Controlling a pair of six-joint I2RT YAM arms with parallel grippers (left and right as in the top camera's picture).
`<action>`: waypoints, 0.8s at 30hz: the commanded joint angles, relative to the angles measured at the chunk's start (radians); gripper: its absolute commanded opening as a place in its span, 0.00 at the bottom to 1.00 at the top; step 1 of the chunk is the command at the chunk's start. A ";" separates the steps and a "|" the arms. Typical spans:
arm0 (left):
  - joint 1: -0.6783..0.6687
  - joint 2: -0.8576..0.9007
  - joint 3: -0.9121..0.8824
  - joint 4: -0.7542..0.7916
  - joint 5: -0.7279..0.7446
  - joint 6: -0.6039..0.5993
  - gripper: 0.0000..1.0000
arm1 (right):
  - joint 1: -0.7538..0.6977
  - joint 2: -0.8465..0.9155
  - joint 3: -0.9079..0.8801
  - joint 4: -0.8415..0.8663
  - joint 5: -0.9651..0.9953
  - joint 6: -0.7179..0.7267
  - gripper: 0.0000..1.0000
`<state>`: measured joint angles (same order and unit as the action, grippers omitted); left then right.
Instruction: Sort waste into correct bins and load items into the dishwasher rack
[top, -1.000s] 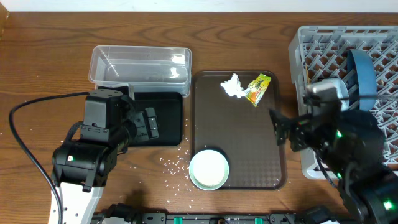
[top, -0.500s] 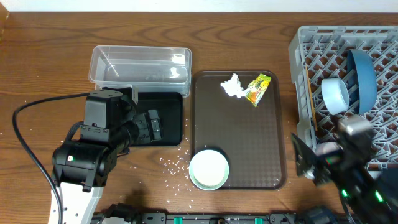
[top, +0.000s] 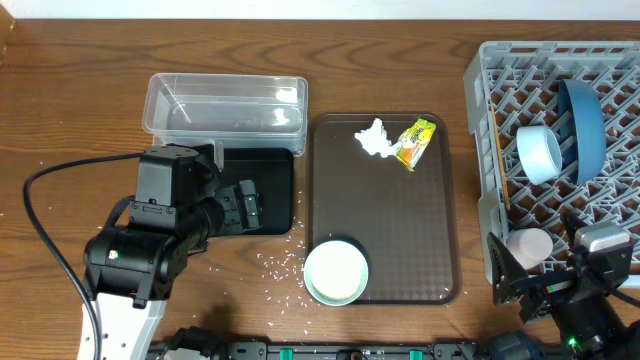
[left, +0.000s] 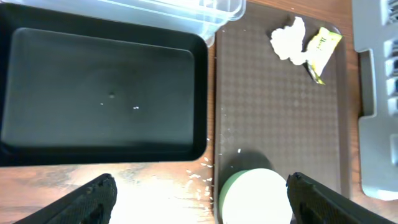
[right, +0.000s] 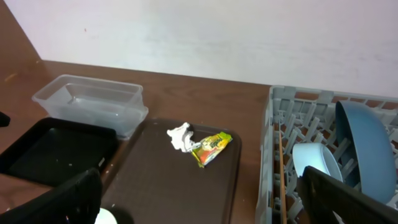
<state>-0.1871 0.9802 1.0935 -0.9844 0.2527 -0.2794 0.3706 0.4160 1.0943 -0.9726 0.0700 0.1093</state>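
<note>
Left gripper (left: 200, 190) over black tray (left: 106, 93), right gripper (right: 199, 190) seemingly beside rack (right: 272, 137); both gape empty.

Looks like a robotics lab bench dressed up as a kitchen clean-up — a bare wooden table (top: 80, 100) against a plain white wall (right: 217, 31), a dishwasher rack (top: 478, 110) sitting straight on the tabletop at the right edge, and a black robot arm (top: 130, 255) planted at lower left.
</note>
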 joint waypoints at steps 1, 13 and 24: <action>-0.055 0.011 0.008 -0.006 0.061 0.028 0.86 | 0.009 -0.003 0.007 -0.021 0.012 -0.014 0.99; -0.541 0.228 -0.091 0.076 -0.157 -0.197 0.79 | 0.009 -0.003 0.007 -0.260 0.012 -0.014 0.99; -0.703 0.435 -0.091 0.173 -0.080 -0.324 0.78 | 0.009 -0.003 0.007 -0.373 0.012 -0.013 0.99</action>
<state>-0.8642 1.3735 1.0050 -0.8387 0.1337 -0.5449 0.3706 0.4160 1.0935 -1.3441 0.0757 0.1089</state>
